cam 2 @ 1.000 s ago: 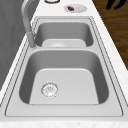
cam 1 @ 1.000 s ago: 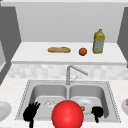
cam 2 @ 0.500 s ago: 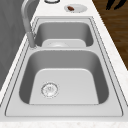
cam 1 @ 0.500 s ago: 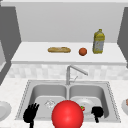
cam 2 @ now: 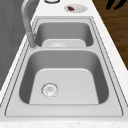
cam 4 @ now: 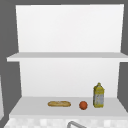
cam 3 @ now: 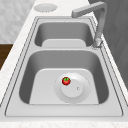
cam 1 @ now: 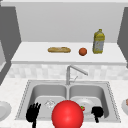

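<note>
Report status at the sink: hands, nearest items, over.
Left hand open, fingers spread, at front of left basin. Right hand curled, empty, at right basin front. Tomato sits on plate in right basin. Red ball between hands.

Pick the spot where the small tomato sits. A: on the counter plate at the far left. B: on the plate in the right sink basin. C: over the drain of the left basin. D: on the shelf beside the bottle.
B: the right side view shows the tomato resting on the plate on the floor of the right basin; the right hand hangs in front of that basin.

brushed metal sink (cam 2: 110, 75), glossy red ball (cam 1: 67, 115)
</note>
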`<action>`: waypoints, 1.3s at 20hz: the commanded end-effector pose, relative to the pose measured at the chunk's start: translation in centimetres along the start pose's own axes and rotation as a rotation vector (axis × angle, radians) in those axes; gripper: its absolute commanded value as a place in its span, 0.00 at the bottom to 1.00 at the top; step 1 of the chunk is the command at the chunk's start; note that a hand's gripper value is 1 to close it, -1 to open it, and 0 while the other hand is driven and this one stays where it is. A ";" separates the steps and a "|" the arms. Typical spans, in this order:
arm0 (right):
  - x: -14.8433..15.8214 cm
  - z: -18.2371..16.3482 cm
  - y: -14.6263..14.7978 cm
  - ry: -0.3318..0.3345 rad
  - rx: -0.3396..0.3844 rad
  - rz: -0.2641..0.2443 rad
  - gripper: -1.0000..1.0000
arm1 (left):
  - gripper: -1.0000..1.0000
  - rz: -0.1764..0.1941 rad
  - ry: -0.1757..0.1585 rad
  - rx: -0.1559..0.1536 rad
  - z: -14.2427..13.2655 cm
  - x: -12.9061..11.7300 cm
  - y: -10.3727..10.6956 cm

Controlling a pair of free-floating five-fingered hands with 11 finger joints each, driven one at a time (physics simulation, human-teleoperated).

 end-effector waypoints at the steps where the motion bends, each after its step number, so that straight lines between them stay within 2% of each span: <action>1: 0.0 0.0 0.0 0.000 0.000 0.000 0.50 | 0.00 0.001 0.000 0.000 0.0 0.0 0.0; 2: 0.0 0.0 0.0 0.000 0.000 0.000 0.50 | 0.00 -0.001 0.014 0.002 -0.2 -0.3 0.0; 3: 0.0 0.0 0.0 0.000 0.000 0.000 0.50 | 0.00 -0.001 0.037 -0.013 -1.6 -0.6 0.0; 4: 0.0 0.0 0.0 0.000 0.000 0.000 0.50 | 0.00 -0.002 0.043 -0.018 -1.9 -0.6 0.0; 8: 0.0 0.0 0.0 0.000 0.000 0.000 0.50 | 0.00 0.019 0.072 0.003 -3.1 -0.9 -0.6; 13: 0.0 0.0 0.0 0.000 0.000 0.000 0.50 | 0.00 0.026 0.100 0.004 -4.2 -1.0 -1.5; 14: 0.0 0.0 0.0 0.000 0.000 0.000 0.50 | 0.00 -0.004 0.108 0.004 -4.4 -1.0 -1.4; 15: 0.0 0.0 0.0 0.000 0.000 0.000 0.50 | 0.00 -0.003 0.098 -0.001 -4.1 -1.1 -1.6; 16: 0.0 0.0 0.0 0.000 0.000 0.000 0.50 | 0.00 -0.001 0.060 -0.011 -4.1 -1.0 -1.5; 19: 0.0 0.0 0.0 0.000 0.000 0.000 0.50 | 0.00 0.001 0.031 -0.024 -3.9 -0.9 -1.8; 21: 0.0 0.0 0.0 0.000 0.000 0.000 0.50 | 0.00 0.001 0.027 -0.028 -3.9 -0.8 -1.8; 24: 0.0 0.0 0.0 0.000 0.000 0.000 0.50 | 0.00 0.002 0.025 -0.012 -4.0 -0.9 -1.7; 26: 0.0 0.0 0.0 0.000 0.000 0.000 0.50 | 0.00 0.002 0.026 -0.012 -3.9 -0.9 -1.7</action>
